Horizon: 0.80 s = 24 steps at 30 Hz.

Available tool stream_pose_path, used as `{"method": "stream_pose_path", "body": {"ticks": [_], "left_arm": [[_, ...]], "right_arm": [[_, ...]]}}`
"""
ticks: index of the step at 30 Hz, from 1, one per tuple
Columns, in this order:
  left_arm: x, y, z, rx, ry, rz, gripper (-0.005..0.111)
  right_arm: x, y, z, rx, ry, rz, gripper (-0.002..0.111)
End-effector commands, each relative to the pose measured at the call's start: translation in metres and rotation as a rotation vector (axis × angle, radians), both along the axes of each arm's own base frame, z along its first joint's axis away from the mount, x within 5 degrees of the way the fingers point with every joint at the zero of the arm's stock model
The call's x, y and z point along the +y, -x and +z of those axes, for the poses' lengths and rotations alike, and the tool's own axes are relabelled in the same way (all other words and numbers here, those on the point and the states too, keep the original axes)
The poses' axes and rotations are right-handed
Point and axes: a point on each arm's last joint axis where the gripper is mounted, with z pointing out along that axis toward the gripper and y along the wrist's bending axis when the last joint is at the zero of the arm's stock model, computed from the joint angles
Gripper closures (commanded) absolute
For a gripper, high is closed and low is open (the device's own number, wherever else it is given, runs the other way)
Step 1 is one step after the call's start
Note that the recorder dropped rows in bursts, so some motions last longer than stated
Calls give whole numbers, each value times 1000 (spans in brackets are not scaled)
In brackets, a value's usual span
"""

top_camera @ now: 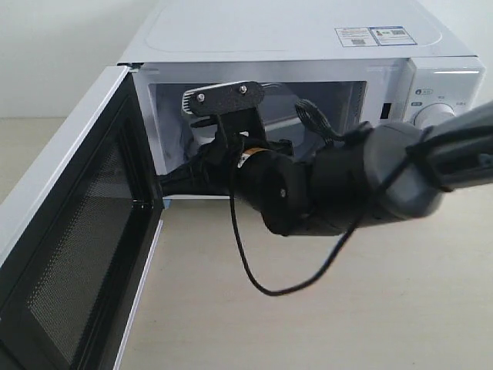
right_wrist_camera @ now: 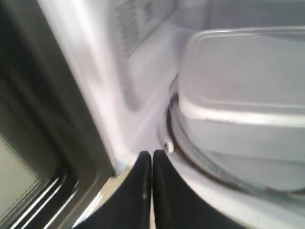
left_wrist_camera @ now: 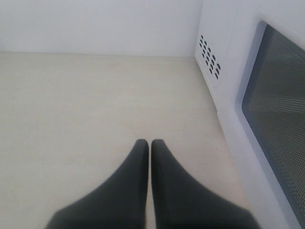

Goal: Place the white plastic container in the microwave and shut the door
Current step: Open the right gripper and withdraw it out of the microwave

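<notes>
The white microwave [top_camera: 308,31] stands at the back with its door [top_camera: 69,262] swung wide open to the left. My right arm [top_camera: 339,185] reaches into the cavity and hides the container in the exterior view. In the right wrist view the white plastic container [right_wrist_camera: 243,90] rests lid-up on the glass turntable [right_wrist_camera: 200,162] inside. My right gripper [right_wrist_camera: 152,155] is shut and empty at the cavity's front lip on the hinge side, apart from the container. My left gripper [left_wrist_camera: 150,143] is shut and empty, low over the table beside the door's outer face [left_wrist_camera: 281,109].
A black cable [top_camera: 254,270] hangs in a loop from the right arm above the beige table [top_camera: 347,324]. Vent holes [left_wrist_camera: 209,62] show on the microwave's side, beyond the open door. The open door takes up the table's left side.
</notes>
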Motion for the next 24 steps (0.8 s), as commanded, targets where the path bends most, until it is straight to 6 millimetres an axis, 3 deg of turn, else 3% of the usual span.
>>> {"method": "stream_pose_path", "body": {"ticks": [1,5,10,17,24], "left_arm": [[0,0,3,-17,6,0,102],[0,0,3,-17,6,0,102],[0,0,3,-17,6,0,102],[0,0,3,-17,6,0,102],[0,0,3,-17,6,0,102]], "right_arm": [[-14,43,13,-64,23,36,108],[-38,82,21,-148,16,31,108],[-70,110,34,-175,-4,30,108],[-81,118,59,-255,-75,12,108],[-82,117,62,-278,-84,1,108]]}}
